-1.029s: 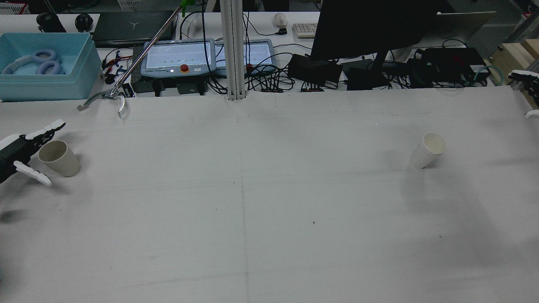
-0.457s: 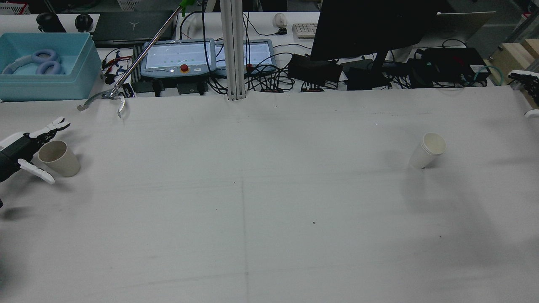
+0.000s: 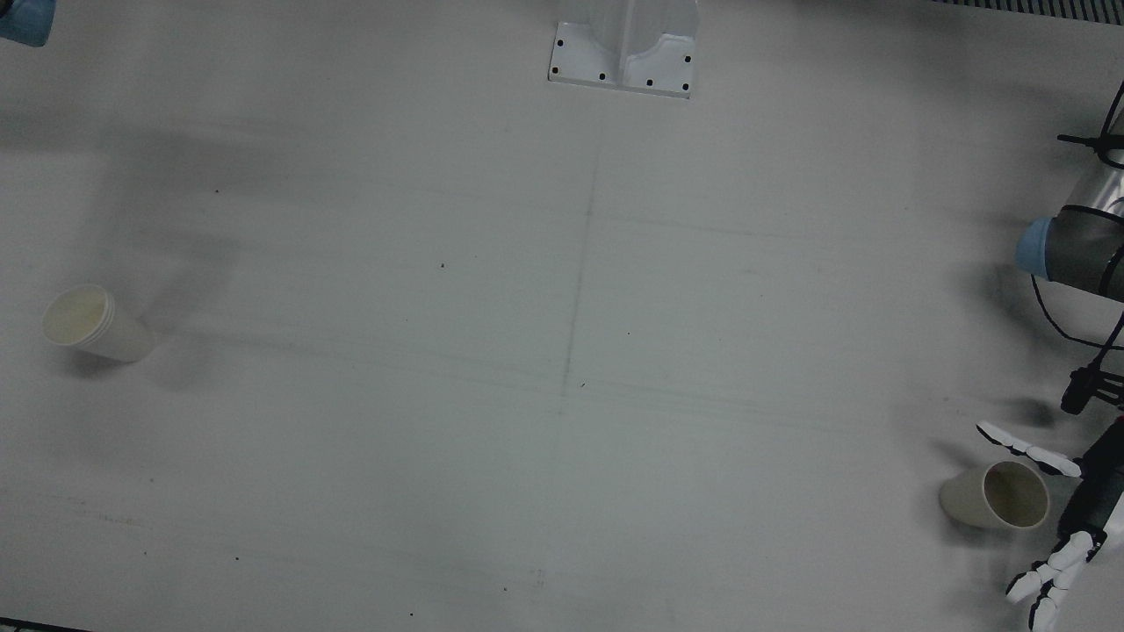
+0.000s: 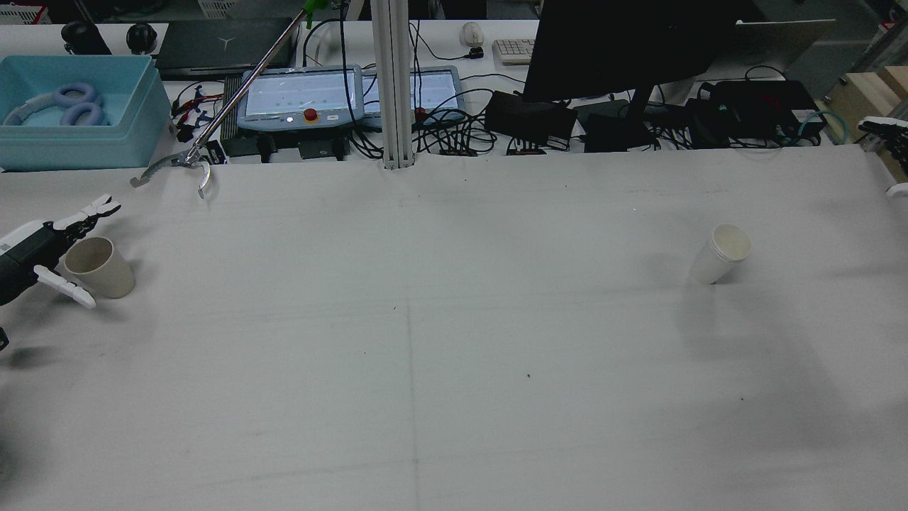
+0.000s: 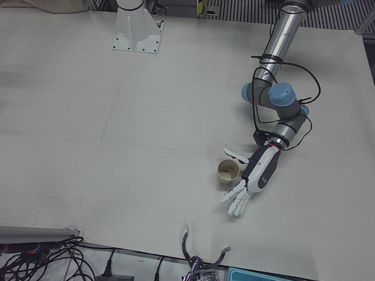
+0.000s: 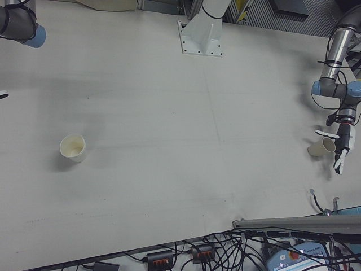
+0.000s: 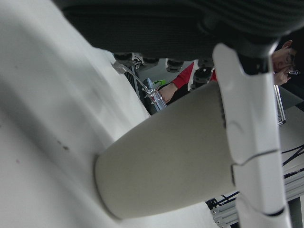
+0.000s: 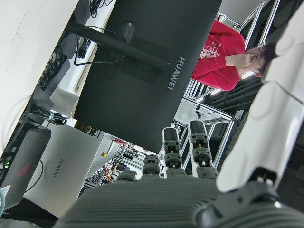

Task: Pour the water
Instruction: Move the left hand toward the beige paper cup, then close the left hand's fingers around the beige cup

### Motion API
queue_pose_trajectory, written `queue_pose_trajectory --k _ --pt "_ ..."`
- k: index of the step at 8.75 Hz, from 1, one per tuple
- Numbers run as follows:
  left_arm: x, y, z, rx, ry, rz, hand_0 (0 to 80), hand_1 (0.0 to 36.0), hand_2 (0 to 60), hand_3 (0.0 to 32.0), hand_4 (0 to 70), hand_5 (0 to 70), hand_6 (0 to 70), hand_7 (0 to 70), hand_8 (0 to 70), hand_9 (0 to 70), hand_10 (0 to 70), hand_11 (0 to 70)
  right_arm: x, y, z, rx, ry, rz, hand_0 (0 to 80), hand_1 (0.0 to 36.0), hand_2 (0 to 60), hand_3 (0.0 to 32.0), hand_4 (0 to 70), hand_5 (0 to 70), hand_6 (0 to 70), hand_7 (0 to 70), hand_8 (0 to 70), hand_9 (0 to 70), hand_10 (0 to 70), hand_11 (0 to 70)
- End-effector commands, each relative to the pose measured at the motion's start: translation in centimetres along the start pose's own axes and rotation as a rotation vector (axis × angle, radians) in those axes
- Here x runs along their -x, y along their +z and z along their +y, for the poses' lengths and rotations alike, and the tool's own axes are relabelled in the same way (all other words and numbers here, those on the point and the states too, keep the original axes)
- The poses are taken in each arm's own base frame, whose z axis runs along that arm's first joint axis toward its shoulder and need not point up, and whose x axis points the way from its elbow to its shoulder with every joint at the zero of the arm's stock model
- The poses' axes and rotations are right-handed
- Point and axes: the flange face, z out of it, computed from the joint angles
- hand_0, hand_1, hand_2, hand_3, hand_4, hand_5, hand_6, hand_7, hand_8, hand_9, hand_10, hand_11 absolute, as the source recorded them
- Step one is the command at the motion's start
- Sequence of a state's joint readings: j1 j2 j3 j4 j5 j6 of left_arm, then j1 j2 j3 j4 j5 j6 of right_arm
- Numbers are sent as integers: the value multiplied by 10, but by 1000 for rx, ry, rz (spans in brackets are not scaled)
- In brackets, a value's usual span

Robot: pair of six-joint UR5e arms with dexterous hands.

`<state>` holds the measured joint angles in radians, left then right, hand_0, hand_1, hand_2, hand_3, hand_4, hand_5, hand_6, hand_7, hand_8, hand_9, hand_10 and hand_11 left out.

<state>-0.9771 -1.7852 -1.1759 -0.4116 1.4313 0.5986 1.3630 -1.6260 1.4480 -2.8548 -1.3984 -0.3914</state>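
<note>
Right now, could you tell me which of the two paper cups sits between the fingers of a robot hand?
The beige cup, flanked by the left robot hand; the white cup stands alone.

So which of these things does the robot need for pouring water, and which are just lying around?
For the job:
- tan cup, between the spread fingers of the left hand
- white cup
- right hand, far off at the table's edge

Just lying about:
- grabber stick
- blue box
- monitor

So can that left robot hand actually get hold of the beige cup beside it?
Probably yes: the left robot hand is open around the beige cup, and nothing stands between them.
</note>
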Motion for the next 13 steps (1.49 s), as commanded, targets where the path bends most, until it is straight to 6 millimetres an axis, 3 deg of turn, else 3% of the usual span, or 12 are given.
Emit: queue_pose_trajectory --k 1,3,5,7,10,13 --pt "1 -1 -1 -1 12 -3 613 143 0 0 180 28 0 38 0 0 0 0 -1 0 0 1 -3 1 508 107 0 0 210 179 141 206 58 74 0 0" --pt "40 2 22 20 1 -35 609 140 0 0 183 36 0 42 0 0 0 0 0 0 0 -1 0 -2 507 106 0 0 209 181 140 205 57 74 0 0" --pt "55 3 33 23 -6 -40 606 137 0 0 187 37 0 42 0 0 0 0 1 0 0 -1 2 -3 508 106 0 0 204 180 138 202 57 74 0 0" --pt "51 8 39 25 -21 -35 605 133 0 0 197 51 0 44 0 0 0 0 1 0 -1 -2 3 -2 507 106 0 0 200 178 135 200 56 73 0 0" --pt "47 27 53 32 -29 -30 618 140 0 0 223 148 0 53 0 0 0 0 -1 -1 -2 -4 4 2 505 103 0 0 194 178 133 197 56 71 0 0" --pt "45 37 59 26 -39 -32 616 139 0 0 226 148 1 52 0 0 0 0 -1 -1 -3 -6 8 1 501 100 0 0 189 176 129 191 55 71 0 0"
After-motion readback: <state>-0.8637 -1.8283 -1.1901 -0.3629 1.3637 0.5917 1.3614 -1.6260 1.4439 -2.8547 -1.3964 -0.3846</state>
